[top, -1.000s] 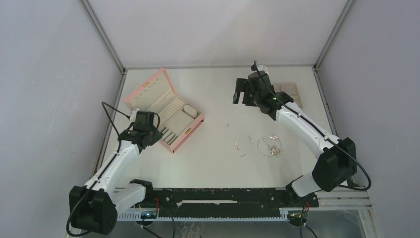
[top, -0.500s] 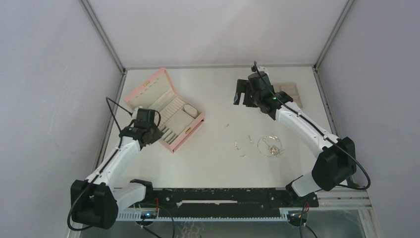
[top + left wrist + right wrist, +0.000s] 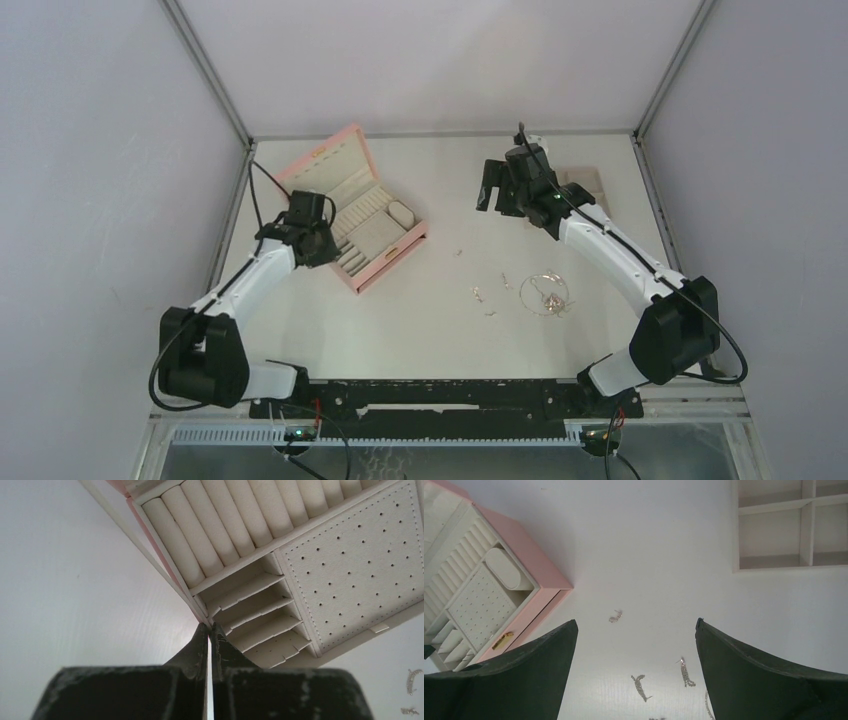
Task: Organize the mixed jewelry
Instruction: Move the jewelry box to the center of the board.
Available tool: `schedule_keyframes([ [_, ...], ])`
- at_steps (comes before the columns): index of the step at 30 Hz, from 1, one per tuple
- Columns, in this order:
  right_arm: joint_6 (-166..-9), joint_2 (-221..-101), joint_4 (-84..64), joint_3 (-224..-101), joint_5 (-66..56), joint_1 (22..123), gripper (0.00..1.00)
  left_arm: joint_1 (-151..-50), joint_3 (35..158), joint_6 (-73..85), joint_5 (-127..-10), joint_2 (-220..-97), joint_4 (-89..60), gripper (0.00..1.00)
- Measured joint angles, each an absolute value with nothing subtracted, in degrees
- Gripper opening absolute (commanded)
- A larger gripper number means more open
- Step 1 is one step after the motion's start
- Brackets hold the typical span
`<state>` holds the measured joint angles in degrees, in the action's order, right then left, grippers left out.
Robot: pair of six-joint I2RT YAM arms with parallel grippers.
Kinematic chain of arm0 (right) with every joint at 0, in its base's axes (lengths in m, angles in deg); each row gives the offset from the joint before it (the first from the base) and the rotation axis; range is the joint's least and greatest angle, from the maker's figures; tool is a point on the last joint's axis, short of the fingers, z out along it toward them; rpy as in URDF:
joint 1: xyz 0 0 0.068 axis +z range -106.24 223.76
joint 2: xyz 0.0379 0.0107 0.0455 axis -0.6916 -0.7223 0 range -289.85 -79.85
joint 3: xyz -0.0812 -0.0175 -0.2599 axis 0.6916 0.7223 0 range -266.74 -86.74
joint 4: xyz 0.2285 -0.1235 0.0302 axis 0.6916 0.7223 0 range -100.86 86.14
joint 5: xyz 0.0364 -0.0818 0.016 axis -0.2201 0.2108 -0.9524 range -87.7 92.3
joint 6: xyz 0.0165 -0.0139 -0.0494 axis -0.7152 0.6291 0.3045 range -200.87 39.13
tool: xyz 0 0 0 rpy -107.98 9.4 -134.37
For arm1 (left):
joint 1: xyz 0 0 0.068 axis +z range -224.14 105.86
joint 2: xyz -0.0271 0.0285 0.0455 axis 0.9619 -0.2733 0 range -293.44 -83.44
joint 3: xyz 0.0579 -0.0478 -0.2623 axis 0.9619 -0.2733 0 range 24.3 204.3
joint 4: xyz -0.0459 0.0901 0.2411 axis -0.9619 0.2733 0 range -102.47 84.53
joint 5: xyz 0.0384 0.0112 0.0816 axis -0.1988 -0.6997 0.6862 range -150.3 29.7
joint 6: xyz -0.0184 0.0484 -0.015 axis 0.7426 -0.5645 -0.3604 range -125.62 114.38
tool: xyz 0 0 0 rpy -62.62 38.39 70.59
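Left tool (image 3: pixel 210 630) closed tight at the pink box's (image 3: pixel 392 264) edge — right tool (image 3: pixel 636 622) spread wide, empty.

The left rear of the table (image 3: pixel 420 340) is taken up by 1 open pink box (image 3: pixel 390 225), at whose near-left corner the closed left gripper (image 3: pixel 210 627) is set. Bare tabletop is left between the box and the scattered jewelry (image 3: pixel 545 293). The tray (image 3: pixel 588 182) is partly covered by the right arm (image 3: pixel 610 245).
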<state>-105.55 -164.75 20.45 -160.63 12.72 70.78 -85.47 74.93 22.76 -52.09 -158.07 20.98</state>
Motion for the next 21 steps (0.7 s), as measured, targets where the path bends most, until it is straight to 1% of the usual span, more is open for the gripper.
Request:
schedule_keyframes([
  [7, -106.4, -164.8, 21.4, -160.6, 12.7, 70.1, 0.96, -90.1, 81.3, 21.2, -56.0, -165.5, 20.0, 0.00],
  [15, -109.0, -164.0, 21.5, -158.9, 13.6, 67.4, 0.95, -93.0, 83.9, 20.1, -59.0, -167.4, 20.0, 0.00],
  [16, -109.4, -163.5, 21.4, -158.0, 13.9, 67.2, 0.95, -93.0, 84.1, 19.8, -59.0, -167.4, 20.2, 0.04],
  [19, -110.1, -161.6, 21.0, -155.1, 15.1, 66.7, 0.95, -93.0, 84.4, 19.0, -58.6, -167.3, 20.5, 0.34],
  [21, -110.4, -160.8, 20.6, -153.9, 15.9, 66.7, 0.96, -93.1, 84.5, 18.0, -59.1, -166.9, 20.5, 0.41],
])
